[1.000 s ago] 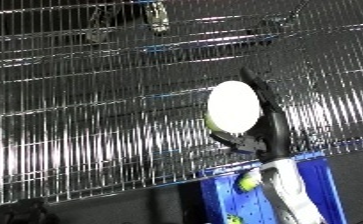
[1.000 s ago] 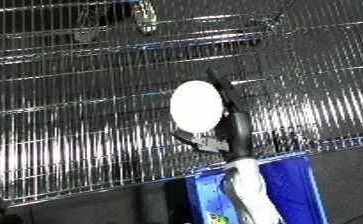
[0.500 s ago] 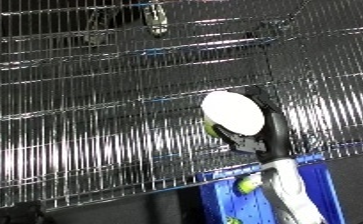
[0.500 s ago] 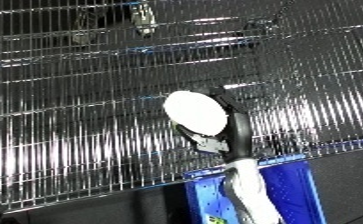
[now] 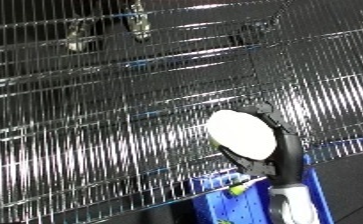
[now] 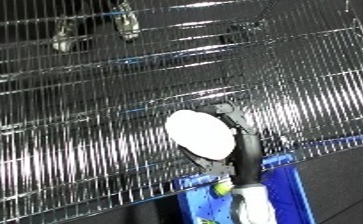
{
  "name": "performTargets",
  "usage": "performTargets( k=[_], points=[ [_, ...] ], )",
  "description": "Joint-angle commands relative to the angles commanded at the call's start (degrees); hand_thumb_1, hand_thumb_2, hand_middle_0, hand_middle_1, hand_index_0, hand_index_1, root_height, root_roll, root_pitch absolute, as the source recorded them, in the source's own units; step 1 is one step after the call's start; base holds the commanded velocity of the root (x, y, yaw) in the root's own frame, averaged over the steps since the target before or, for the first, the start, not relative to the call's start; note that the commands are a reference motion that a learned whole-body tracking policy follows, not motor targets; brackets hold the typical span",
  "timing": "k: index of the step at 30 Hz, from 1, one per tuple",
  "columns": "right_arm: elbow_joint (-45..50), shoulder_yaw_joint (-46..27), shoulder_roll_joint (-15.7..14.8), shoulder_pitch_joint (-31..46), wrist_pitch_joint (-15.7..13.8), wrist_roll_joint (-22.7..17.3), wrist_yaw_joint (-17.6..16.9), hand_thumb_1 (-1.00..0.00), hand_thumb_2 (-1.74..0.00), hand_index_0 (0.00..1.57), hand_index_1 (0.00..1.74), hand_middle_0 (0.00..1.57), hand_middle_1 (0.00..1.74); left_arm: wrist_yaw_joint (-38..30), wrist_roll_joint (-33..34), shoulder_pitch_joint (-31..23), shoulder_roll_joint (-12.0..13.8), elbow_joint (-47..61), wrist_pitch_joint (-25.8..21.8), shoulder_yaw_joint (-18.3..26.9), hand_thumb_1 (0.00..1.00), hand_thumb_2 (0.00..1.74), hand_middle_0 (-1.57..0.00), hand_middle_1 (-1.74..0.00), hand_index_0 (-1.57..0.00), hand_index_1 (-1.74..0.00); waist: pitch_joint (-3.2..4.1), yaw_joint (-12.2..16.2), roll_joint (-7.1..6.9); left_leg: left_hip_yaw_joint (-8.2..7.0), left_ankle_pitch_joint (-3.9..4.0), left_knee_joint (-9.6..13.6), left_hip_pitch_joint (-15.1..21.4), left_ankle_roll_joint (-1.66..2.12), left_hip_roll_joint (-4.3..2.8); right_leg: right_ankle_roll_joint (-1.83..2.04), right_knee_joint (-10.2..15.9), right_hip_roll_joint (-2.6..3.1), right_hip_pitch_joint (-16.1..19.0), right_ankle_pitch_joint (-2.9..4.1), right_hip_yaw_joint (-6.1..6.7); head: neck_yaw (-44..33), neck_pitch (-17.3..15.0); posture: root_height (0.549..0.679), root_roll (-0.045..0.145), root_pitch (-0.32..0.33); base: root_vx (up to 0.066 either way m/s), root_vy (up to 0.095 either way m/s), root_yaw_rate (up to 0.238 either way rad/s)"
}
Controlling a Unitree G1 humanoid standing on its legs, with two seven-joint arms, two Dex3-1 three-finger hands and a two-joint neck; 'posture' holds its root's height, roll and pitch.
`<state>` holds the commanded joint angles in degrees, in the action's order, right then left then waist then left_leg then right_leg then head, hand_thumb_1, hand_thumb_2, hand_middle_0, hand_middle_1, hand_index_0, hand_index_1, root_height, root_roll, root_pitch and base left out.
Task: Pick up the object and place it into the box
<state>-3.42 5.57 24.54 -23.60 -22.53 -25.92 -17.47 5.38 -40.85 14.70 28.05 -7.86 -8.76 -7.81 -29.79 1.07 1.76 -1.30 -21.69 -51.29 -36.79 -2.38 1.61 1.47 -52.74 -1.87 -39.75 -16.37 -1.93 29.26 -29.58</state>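
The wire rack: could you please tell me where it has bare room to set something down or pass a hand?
The silver wire rack lies bare left of the right hand, which holds a white oval object. The strip between that object and the shoes at the top is also free. It is crowded at the lower right, where the hand and the blue plastic bin meet.

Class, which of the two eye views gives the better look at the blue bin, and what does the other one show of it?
The right eye view: the blue bin shows more of its inside and its right wall beside the right hand holding the white disc. The left eye view shows the same bin, but cut tighter at the lower edge.
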Motion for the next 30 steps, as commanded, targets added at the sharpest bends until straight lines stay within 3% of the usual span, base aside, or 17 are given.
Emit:
performTargets(
  k=[5,9,13,16,19,23,30],
  points=[
    [5.0,-2.7,-0.4,5.6,-1.2,2.1,-2.7,-0.85,-1.48,1.33,1.48,1.33,1.48,0.4,0.4,-1.8,0.5,1.1,0.4,1.7,1.00,1.74,-1.57,-1.74,-1.57,-1.74,0.00,2.1,-0.22,-1.18,-0.08,1.9,2.8,-0.15,-0.64,0.58,3.3,0.53,2.6,1.27,1.37,4.3,1.3,0.624,0.047,0.106,-0.025,0.028,-0.225],
    [6.5,-3.9,-0.2,7.5,-1.5,2.2,-5.4,-0.85,-1.48,1.33,1.48,1.33,1.48,1.0,0.8,-2.3,0.3,1.1,0.3,2.3,1.00,1.74,-1.57,-1.74,-1.57,-1.74,0.00,3.6,-0.03,-2.48,-0.03,3.5,4.5,-0.28,-1.01,0.74,5.3,0.92,4.0,1.88,2.32,8.4,2.1,0.629,0.049,0.103,-0.054,0.042,-0.233],
    [6.8,-5.5,-0.2,9.6,-2.4,2.7,-6.7,-0.85,-1.48,1.33,1.48,1.33,1.48,0.8,1.6,-2.6,-0.8,0.8,-0.2,2.5,1.00,1.74,-1.57,-1.74,-1.57,-1.74,0.00,5.3,0.53,-3.73,-0.28,4.5,6.3,-0.16,-1.18,0.80,6.6,0.80,5.1,2.23,3.39,12.3,3.4,0.633,0.057,0.096,-0.033,0.087,-0.233],
    [6.8,-7.6,0.9,12.0,-2.4,3.6,-7.2,-0.85,-1.48,1.33,1.48,1.33,1.48,0.2,1.8,-3.3,-1.8,0.8,-1.5,2.6,1.00,1.74,-1.57,-1.74,-1.57,-1.74,0.00,7.3,1.77,-5.15,-0.41,6.0,8.5,0.04,-1.22,0.95,7.9,0.55,5.9,2.52,4.73,16.7,3.7,0.636,0.068,0.092,-0.017,0.179,-0.284],
    [6.9,-9.5,2.4,14.7,-1.6,4.0,-6.4,-0.85,-1.48,1.33,1.48,1.33,1.48,-0.4,1.4,-4.2,-2.6,0.8,-2.9,3.1,1.00,1.74,-1.57,-1.74,-1.57,-1.74,0.00,9.4,3.10,-6.72,-0.43,7.0,10.5,0.27,-1.46,0.94,9.0,0.34,6.5,2.70,6.05,18.9,3.3,0.638,0.078,0.088,0.000,0.203,-0.285],
    [6.0,-12.2,3.6,19.1,-2.8,3.7,-4.2,-0.85,-1.48,1.33,1.48,1.33,1.48,-0.3,0.8,-6.0,-3.8,1.0,-4.3,4.2,1.00,1.74,-1.57,-1.74,-1.57,-1.74,0.00,12.0,4.49,-8.56,-0.32,7.5,12.7,0.58,-1.79,0.86,10.0,0.29,7.2,2.64,7.44,21.7,4.8,0.640,0.089,0.085,0.012,0.157,-0.246],
    [3.6,-13.2,4.3,22.0,-3.7,2.3,-1.7,-0.85,-1.48,1.33,1.48,1.33,1.48,-0.1,0.1,-6.6,-5.3,0.5,-5.8,3.7,1.00,1.74,-1.57,-1.74,-1.57,-1.74,0.00,14.6,5.39,-10.17,-0.89,8.1,14.3,0.57,-2.05,0.80,10.8,0.78,7.2,2.58,8.89,25.9,5.6,0.641,0.098,0.089,-0.012,0.065,-0.129]
  ],
)
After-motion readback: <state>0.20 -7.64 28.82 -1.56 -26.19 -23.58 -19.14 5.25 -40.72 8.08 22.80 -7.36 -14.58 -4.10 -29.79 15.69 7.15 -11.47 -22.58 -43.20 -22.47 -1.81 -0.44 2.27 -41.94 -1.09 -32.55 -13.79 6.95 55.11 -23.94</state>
